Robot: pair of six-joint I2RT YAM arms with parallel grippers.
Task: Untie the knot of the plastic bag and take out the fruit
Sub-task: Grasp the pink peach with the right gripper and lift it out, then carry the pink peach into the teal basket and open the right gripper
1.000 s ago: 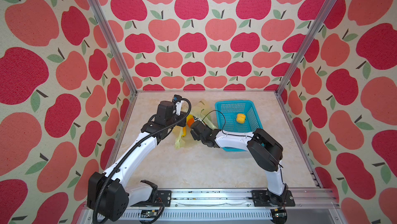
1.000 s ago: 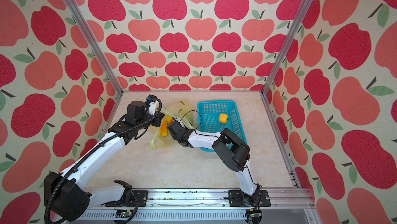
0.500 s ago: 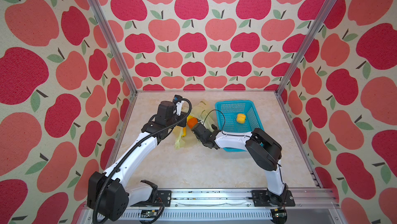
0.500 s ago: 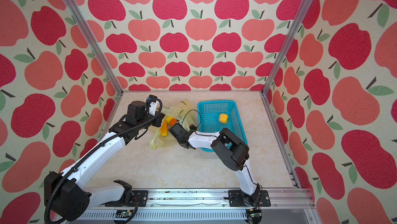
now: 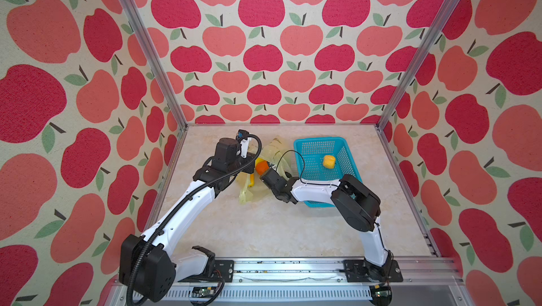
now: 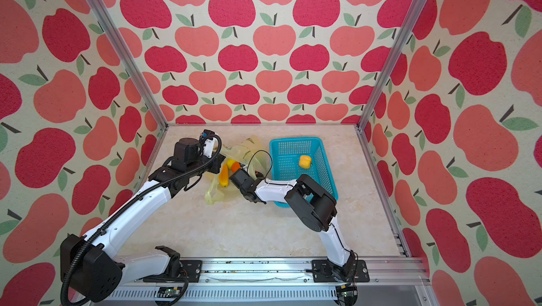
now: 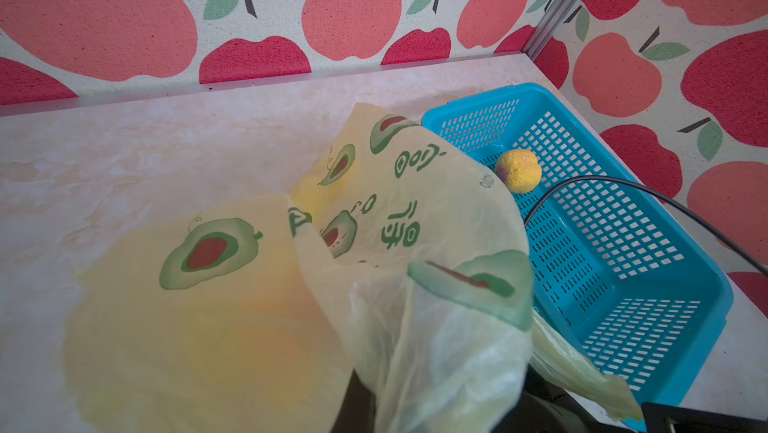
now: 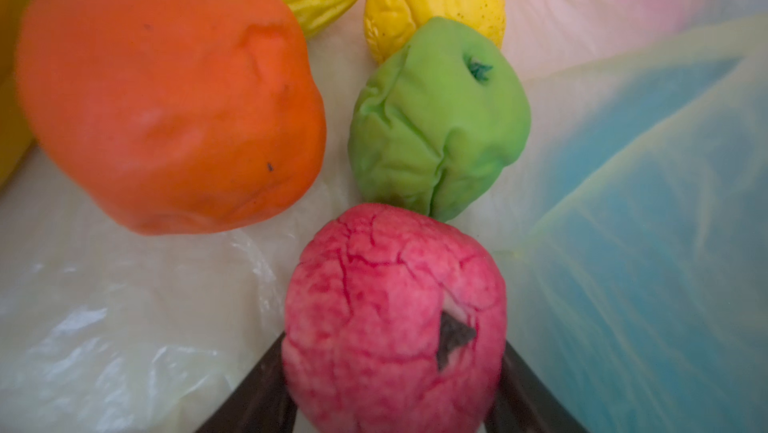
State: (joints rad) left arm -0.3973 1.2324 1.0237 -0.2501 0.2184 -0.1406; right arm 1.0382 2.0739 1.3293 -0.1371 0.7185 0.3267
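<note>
R gripper [image 8: 394, 352] jaws, wide a sec ago, now closed onto pink-red fruit [image 8: 395, 285] inside plastic bag [image 7: 232, 327], beside basket [image 5: 319, 140]. Bag edge pinched by L gripper [image 5: 247, 168]. No knot seen, judged undone; lift-out next.

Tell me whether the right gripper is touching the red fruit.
Touching. The right wrist view shows the red fruit wedged between the dark fingers of the right gripper, both pressed against its sides.

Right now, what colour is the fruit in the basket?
Yellow; the fruit shows best in left wrist view.
</note>
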